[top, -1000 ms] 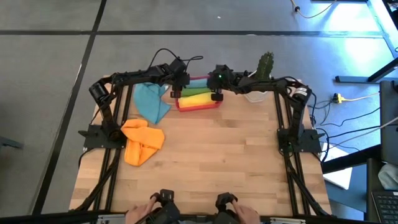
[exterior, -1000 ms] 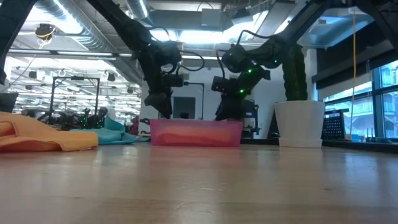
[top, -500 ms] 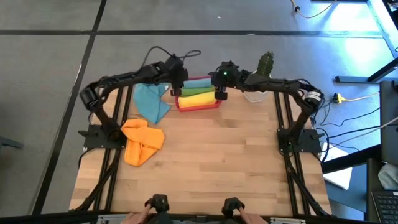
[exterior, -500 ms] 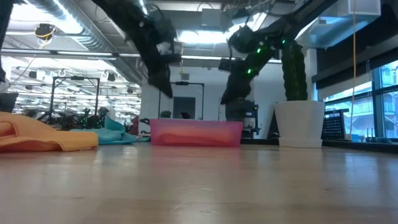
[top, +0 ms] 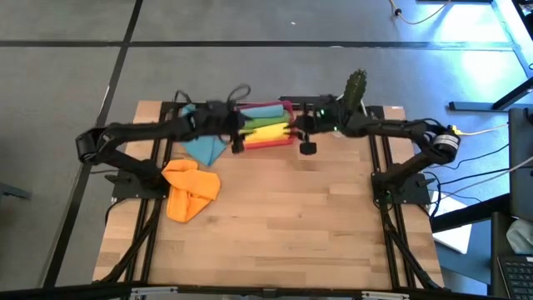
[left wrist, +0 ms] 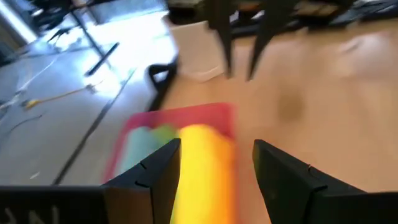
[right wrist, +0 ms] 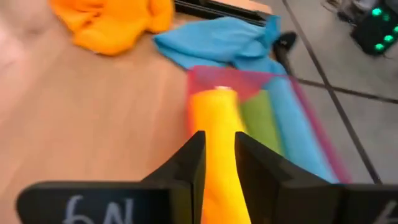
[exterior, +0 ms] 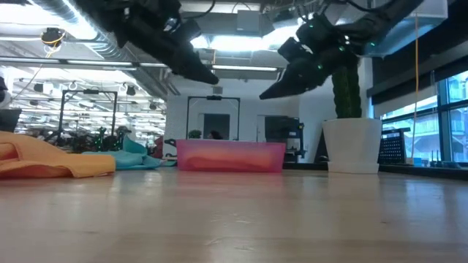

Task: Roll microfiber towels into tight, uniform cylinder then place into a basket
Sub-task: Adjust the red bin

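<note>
The red basket (top: 268,145) stands at the table's far edge with three rolled towels lying side by side in it: yellow (top: 268,132), green (top: 260,122) and teal (top: 260,109). A crumpled blue towel (top: 205,140) and a crumpled orange towel (top: 190,188) lie on the table to the basket's left. My left gripper (left wrist: 214,168) hangs open above the basket's near left corner, holding nothing. My right gripper (right wrist: 219,155) hangs above the near right corner, its fingers a narrow gap apart and nothing between them. In the low view both grippers (exterior: 208,76) (exterior: 267,93) hang well above the basket (exterior: 230,155).
A white pot (top: 343,127) with a cactus (top: 356,83) stands right of the basket at the far right corner. Bare wooden tabletop (top: 283,225) stretches from the basket to the near edge.
Both grippers have risen out of the basket and drawn back toward the table's near edge, tipping from pointing down to a shallow slant. The yellow roll stays lying in the basket.
</note>
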